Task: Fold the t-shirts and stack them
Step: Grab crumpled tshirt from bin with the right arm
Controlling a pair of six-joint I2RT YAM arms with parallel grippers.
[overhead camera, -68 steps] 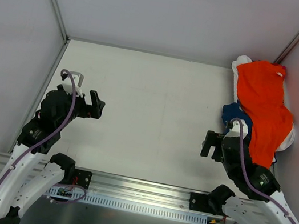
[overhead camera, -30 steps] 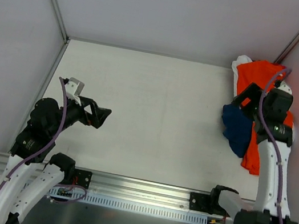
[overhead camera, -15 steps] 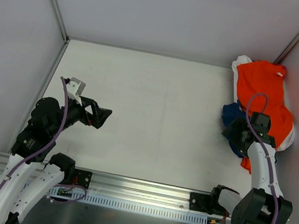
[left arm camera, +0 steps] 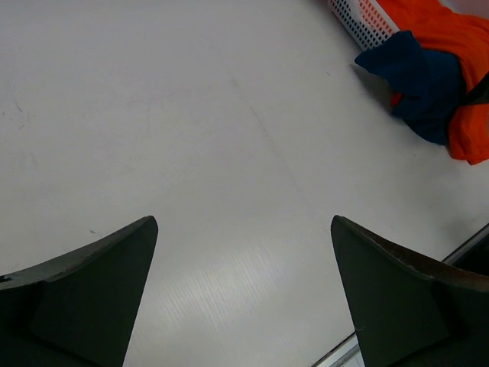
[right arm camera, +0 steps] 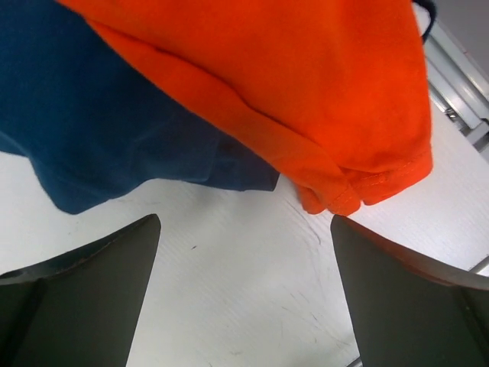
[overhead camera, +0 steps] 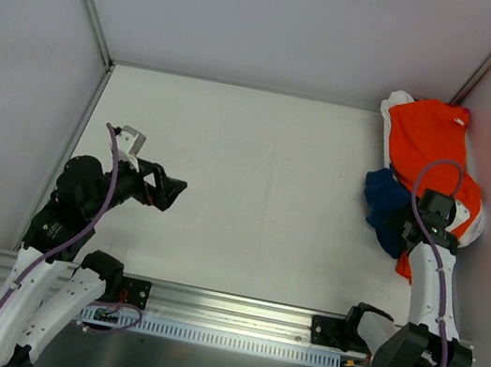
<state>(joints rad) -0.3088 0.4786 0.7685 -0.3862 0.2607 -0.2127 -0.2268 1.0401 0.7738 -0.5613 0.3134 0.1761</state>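
The t-shirts lie in a heap at the table's far right. The bright orange t-shirt (overhead camera: 435,146) is on top, with its lower end trailing toward the front. The navy blue t-shirt (overhead camera: 384,206) sticks out on the heap's left side, and the white t-shirt (overhead camera: 395,105) shows at the edges. I cannot make out a red-pink one. My right gripper (overhead camera: 404,242) is open just above the table, by the orange hem (right arm camera: 359,183) and the navy cloth (right arm camera: 99,130), and holds nothing. My left gripper (overhead camera: 171,191) is open and empty over the left of the table.
In the left wrist view the orange shirt (left arm camera: 451,46), the navy shirt (left arm camera: 419,73) and a white dotted edge (left arm camera: 363,19) lie far off at the top right. Grey walls enclose the white table (overhead camera: 247,174). A metal rail (overhead camera: 233,310) runs along the front.
The right arm swung out over the heap, then came back down to the orange shirt's lower end. The heap looks unchanged. The left gripper crept slightly right.
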